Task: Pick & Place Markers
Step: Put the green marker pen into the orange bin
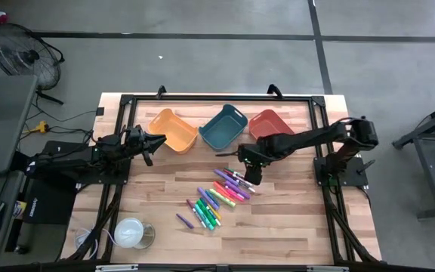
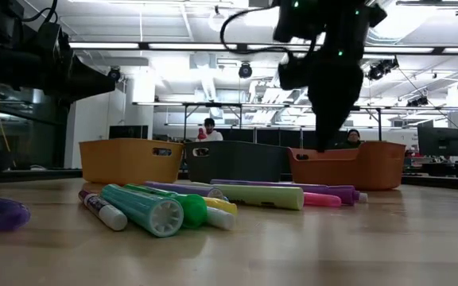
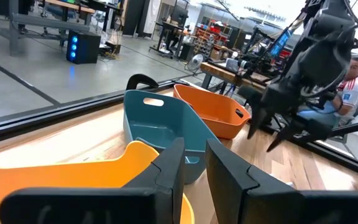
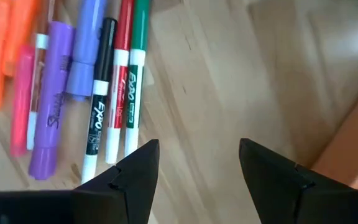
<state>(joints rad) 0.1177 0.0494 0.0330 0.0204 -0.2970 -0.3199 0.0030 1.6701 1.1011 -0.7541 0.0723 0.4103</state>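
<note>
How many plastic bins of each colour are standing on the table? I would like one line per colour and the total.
Yellow-orange bin: 1
Blue bin: 1
Red-orange bin: 1
Total: 3

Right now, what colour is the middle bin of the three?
Teal blue; the middle bin shows best in the high view, between the yellow-orange and red-orange bins.

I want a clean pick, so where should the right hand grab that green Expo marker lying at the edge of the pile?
Grip the green Expo marker mid-barrel, from straight above. It lies flat, with bare wood on one side and a red marker tight against the other.
</note>
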